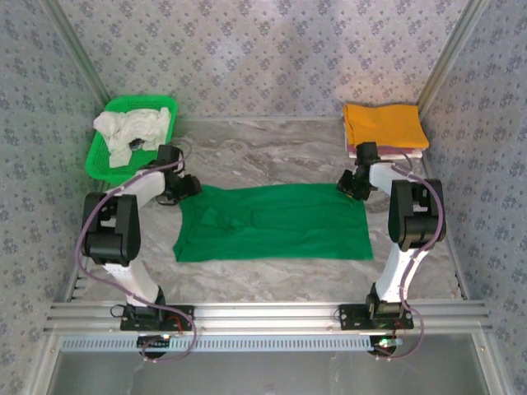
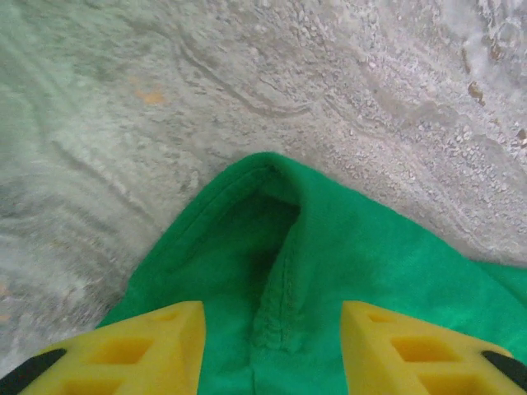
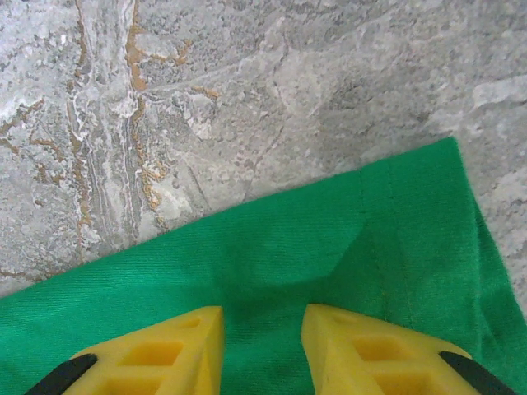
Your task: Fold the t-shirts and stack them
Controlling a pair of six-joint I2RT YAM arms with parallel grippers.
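We see the green t-shirt point(image 1: 280, 224) spread flat on the marble tabletop point(image 1: 272, 156), lying between the two arms with its long side running left to right. The left pincer point(image 1: 188, 186) sits at the shirt's far left corner and the right pincer point(image 1: 350, 185) at its far right corner.

From the left wrist, the left pincer point(image 2: 272, 309) stands wide. Its yellow fingers point(image 2: 156, 337) are well apart, and a raised fold of the green t-shirt point(image 2: 370, 271) lies between them, touching neither.

From the right wrist, the right pincer point(image 3: 263, 311) stands narrow, with a small gap between its fingers point(image 3: 362, 337). It is low over the hemmed corner of the green t-shirt point(image 3: 247, 247). A faint crease runs toward the gap, but we cannot tell whether the fingers press the cloth.

In the far right corner, a folded orange-yellow t-shirt point(image 1: 383, 123) rests on top of pale folded cloth point(image 1: 387, 151). In the far left corner, a green mesh basket point(image 1: 99, 156) holds crumpled whitish t-shirts point(image 1: 132, 127), just beyond the left arm.
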